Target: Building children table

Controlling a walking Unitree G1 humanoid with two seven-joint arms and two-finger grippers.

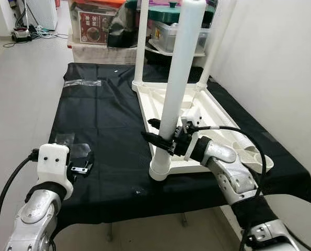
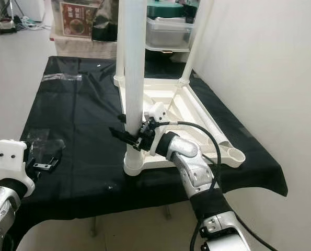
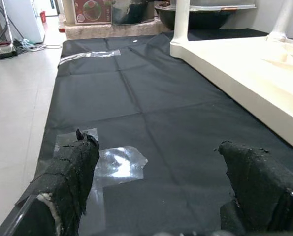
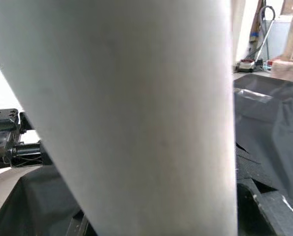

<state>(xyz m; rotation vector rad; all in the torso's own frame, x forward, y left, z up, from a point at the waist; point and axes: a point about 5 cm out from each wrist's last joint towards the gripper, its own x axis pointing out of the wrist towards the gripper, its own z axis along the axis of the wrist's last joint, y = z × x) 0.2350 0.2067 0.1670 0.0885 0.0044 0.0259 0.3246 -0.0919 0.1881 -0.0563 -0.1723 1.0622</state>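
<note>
Two long black fingers of the right gripper [image 1: 163, 137] clasp the near white table leg [image 1: 177, 89]; left gripper [image 3: 161, 196] gapes wide over the open black cloth [image 1: 103, 120] near its front edge.

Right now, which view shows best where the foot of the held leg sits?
The left eye view: the leg stands in the tabletop's near corner, the right pincer around it. The right eye view shows likewise. The right wrist view shows its shaft close up, no foot.
</note>
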